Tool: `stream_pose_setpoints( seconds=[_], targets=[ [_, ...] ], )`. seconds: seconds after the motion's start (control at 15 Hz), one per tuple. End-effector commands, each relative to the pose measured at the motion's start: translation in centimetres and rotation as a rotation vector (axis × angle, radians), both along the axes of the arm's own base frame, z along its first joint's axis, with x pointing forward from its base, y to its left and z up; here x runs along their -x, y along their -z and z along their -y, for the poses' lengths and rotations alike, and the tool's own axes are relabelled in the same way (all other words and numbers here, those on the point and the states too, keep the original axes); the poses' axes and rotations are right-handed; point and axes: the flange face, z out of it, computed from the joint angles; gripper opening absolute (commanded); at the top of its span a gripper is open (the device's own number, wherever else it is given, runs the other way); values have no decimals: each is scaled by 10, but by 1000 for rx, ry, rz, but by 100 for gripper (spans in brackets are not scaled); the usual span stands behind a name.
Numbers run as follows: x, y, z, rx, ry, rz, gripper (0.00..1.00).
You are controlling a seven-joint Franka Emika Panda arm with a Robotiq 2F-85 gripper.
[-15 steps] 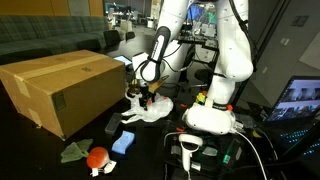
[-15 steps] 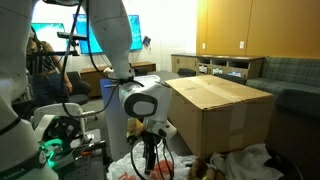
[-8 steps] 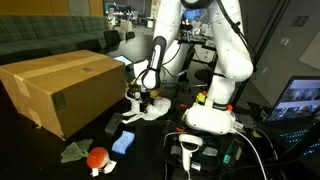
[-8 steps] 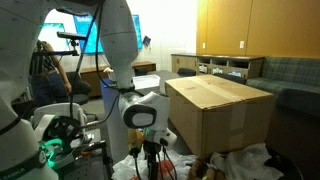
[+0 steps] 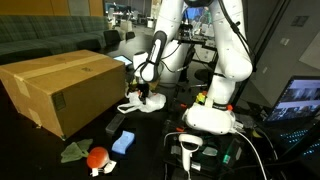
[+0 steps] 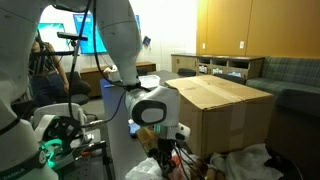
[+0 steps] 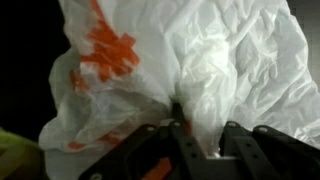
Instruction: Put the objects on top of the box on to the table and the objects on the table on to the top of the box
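Plastic bag (image 7: 230, 60) now bunched inside end effector (image 7: 196, 132)

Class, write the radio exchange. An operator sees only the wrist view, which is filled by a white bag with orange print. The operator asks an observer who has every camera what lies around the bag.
Operator: Is the bag off the table?
Observer: No. In an exterior view the white bag looks to rest on the black table, right under the hand.
Operator: Where is the box?
Observer: The brown box stands close beside the bag and is much taller than it.
Operator: Anything else down there?
Observer: Yes. A blue item, a red-orange one and a green cloth lie on the table near the box.
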Motion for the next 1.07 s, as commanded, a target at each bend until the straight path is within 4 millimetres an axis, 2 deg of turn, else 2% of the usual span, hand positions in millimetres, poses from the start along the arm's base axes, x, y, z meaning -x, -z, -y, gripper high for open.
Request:
stream_pose_setpoints(
  seconds=[0.0,0.2,0.53,1.0],
  targets=[
    [-21,-57,19,1,-162,109,1],
    [-39,-100,30,-1,-283,195,0],
    [-52,-172,36,28,-451,381,1],
    [-45,-261,36,51,-496,621,1]
  ],
)
